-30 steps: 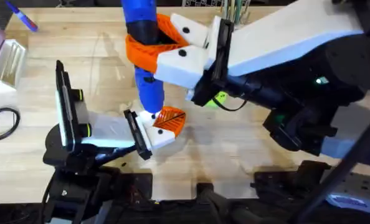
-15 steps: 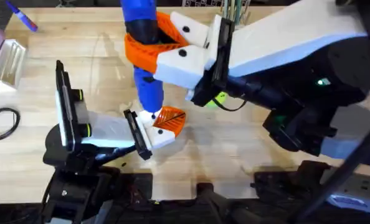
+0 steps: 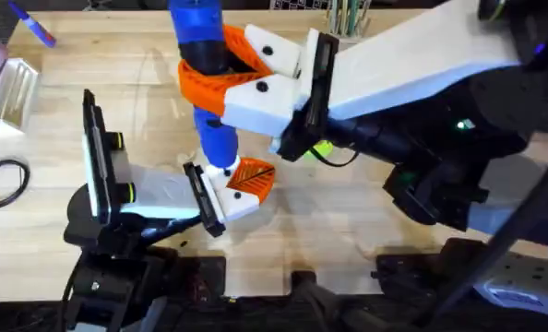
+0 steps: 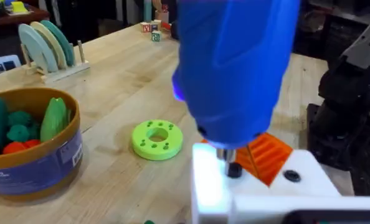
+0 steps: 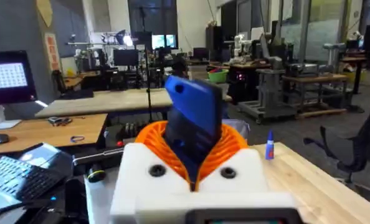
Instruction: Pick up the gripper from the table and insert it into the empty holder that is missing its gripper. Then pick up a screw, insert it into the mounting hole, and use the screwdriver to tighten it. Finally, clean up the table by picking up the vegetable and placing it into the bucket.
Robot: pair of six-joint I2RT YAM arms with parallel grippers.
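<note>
The blue screwdriver (image 3: 217,138) stands upright, and my right gripper (image 3: 209,69) is shut on its upper body with orange pads. In the right wrist view the screwdriver (image 5: 194,118) rises between those pads. Its bit presses down on a dark screw (image 4: 233,169) in the white holder (image 4: 297,180). The orange gripper (image 4: 269,155) sits fitted in the holder, at the end of my left gripper (image 3: 242,189). The orange-brown bucket (image 4: 29,155) holds green and red toy vegetables. The vegetable on the table is hidden.
A bright green disc (image 4: 157,138) lies on the wood between the bucket and the holder. At the left edge are a white rack (image 3: 11,88), a blue-and-red pen (image 3: 34,26) and a black cable loop (image 3: 2,180). A plate rack (image 4: 45,46) stands behind the bucket.
My right gripper and the top of the screwdriver have shifted slightly left and nearer the front. The bit stays on the holder, and the left arm has not moved.
</note>
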